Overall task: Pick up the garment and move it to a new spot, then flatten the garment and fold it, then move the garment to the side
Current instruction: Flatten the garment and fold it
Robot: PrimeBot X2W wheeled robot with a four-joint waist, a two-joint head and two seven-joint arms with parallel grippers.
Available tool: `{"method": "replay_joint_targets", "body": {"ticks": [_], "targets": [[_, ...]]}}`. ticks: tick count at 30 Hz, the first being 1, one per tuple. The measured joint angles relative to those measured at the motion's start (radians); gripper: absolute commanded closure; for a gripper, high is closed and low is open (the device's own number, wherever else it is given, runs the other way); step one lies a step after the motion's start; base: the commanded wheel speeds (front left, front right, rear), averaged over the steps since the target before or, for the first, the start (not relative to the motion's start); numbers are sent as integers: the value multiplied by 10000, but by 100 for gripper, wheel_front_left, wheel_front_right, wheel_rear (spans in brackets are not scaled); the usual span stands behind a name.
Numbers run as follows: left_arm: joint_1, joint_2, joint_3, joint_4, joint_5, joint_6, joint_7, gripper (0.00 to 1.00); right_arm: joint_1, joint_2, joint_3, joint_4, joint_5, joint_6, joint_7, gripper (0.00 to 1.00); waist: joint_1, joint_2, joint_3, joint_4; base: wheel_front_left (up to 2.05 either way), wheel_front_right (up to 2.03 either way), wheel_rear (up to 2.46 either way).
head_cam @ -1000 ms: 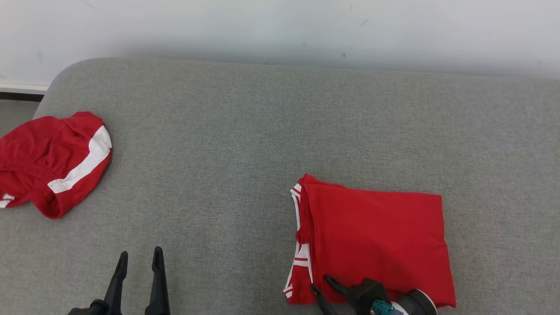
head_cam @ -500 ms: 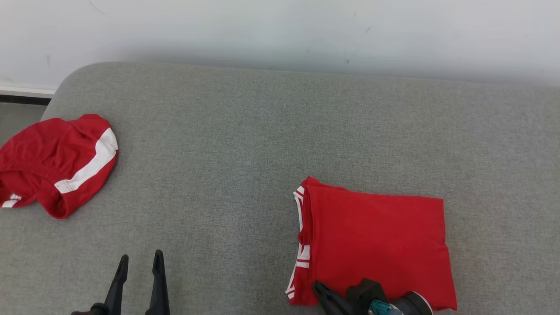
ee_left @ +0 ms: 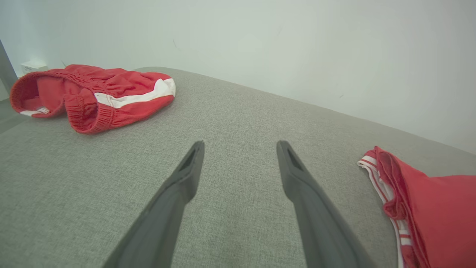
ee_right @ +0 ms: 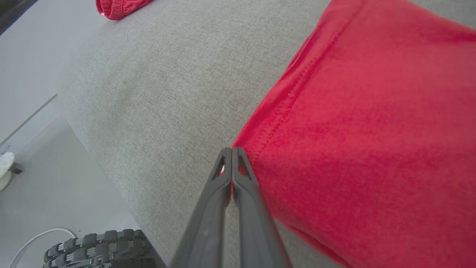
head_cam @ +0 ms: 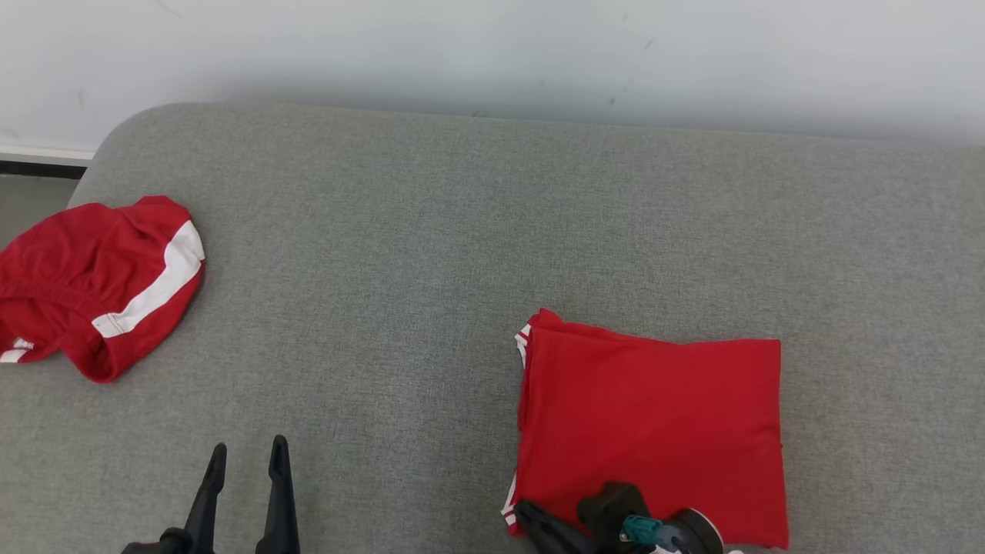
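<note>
Nearest, the left gripper (head_cam: 248,446) hangs spread and empty over the cushion (head_cam: 431,231). The right gripper (ee_right: 231,150) is clenched, apparently pinching the near-left corner of the garment (head_cam: 654,415), which lies folded flat at near right. Folding looks done; moving it aside is left. Shorts (head_cam: 92,285) lie far left.

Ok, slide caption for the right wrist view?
Right gripper, fingers pinched on a corner of the folded red cloth garment lying on the grey fabric cushion.
</note>
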Motion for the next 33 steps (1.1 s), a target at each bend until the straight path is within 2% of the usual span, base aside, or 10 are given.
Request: {"method": "replay_joint_targets", "body": {"ticks": [1,2,9,19,28,33], "targets": [[0,0,8,25,0,0,0,0,-8,-8,84,31,77,0,-6,50,0,0,-6,-7,0,0,0],[1,0,33,54,0,0,0,0,-32,-8,155,19,211,0,-96,0,0,0,-18,-21,0,0,0],[70,0,314,52,21,0,0,0,-72,6,-336,-878,1112,0,-1183,0,0,0,-250,-229,0,0,0],[438,0,500,-117,107,35,0,0,621,8,-2614,-2399,579,0,-2226,0,-1,0,-833,-817,0,0,0],[639,-2,401,-63,127,146,0,0,1327,-13,-4892,-2002,-77,0,-2938,0,-1,-1,-1509,-1276,0,0,0],[759,-2,504,33,205,161,0,0,1514,-224,-5317,-1574,-138,0,-3386,0,-1,0,-1766,-1391,0,0,0]]}}
